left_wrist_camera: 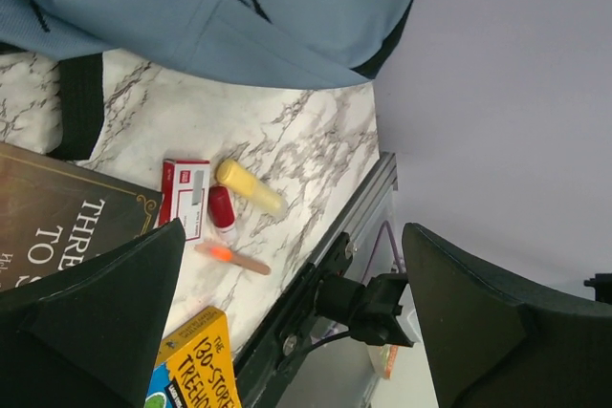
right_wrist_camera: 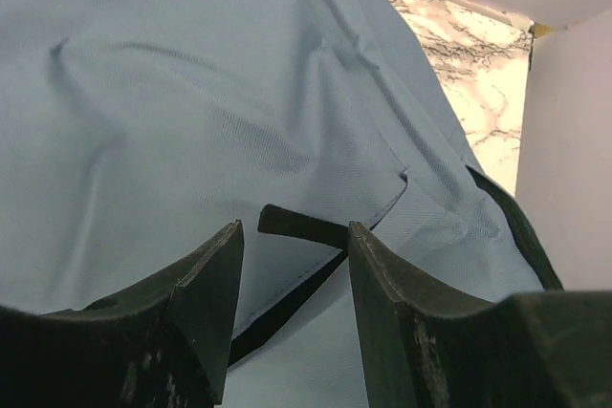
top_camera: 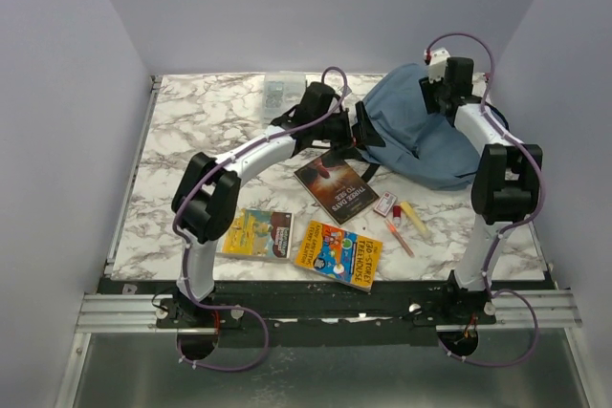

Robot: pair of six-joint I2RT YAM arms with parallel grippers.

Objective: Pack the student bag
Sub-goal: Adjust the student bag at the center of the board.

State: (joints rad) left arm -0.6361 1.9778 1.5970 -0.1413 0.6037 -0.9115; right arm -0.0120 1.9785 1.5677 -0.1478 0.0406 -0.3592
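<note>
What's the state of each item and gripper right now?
student bag: slumped on table, zip unclear
left gripper: open, empty
right gripper: open, over the bag
dark book: closed, flat, outside bag
orange book: closed, flat
yellow book: closed, flat
orange pen: loose on table

White marble-patterned table between plain pale lilac walls, soft even light

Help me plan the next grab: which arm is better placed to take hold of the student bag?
Right, probably. The right gripper hangs over the student bag, open jaws straddling a black tab on its fabric. The left gripper, also open, sits beside the bag.
</note>
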